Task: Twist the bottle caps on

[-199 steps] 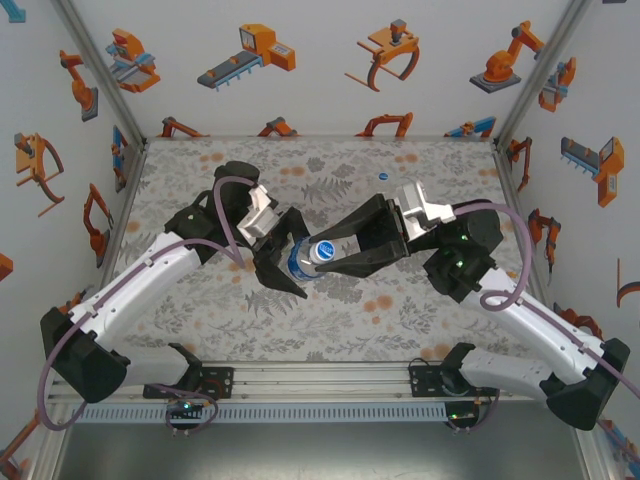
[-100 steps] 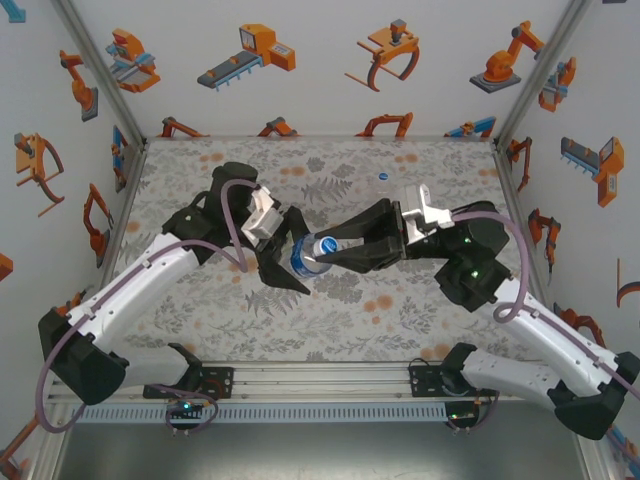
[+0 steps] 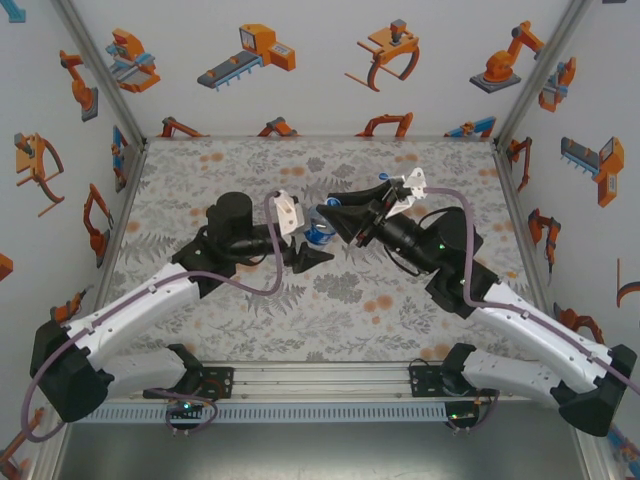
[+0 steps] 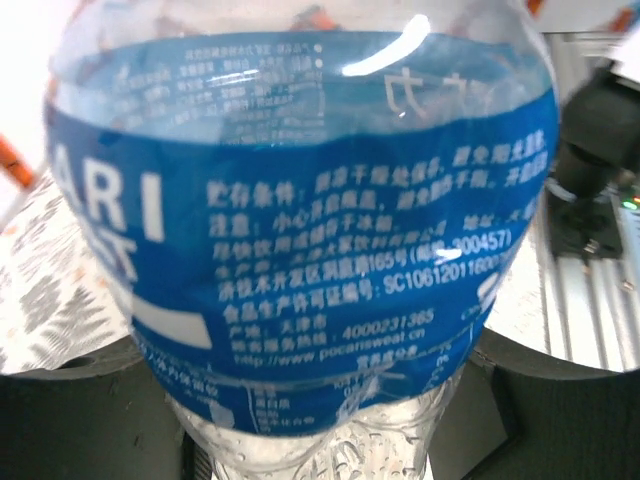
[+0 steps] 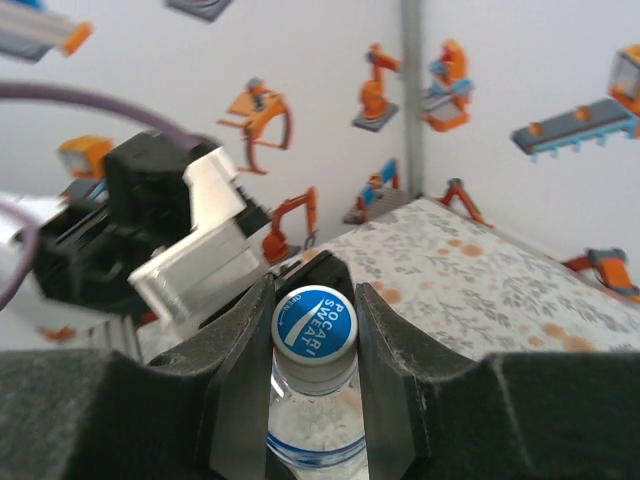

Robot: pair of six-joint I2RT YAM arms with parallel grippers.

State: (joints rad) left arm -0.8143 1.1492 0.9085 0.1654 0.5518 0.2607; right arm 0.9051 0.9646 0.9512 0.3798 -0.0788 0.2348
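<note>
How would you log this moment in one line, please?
left gripper: shut on blue-label bottle body | right gripper: shut on cap atop bottle neck | step: likely screwing cap on

The bottle (image 3: 318, 236) goes farther back, and the grip on its cap (image 5: 314, 325) tightens.
The right gripper (image 5: 314, 300) now presses closer on the cap, its wrist rolled over; the left gripper (image 3: 303, 252) has carried the bottle deeper over the table (image 3: 200, 170).

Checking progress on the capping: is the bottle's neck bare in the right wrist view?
No, a blue-topped cap sits on the bottle, between the fingers of the right gripper.
</note>
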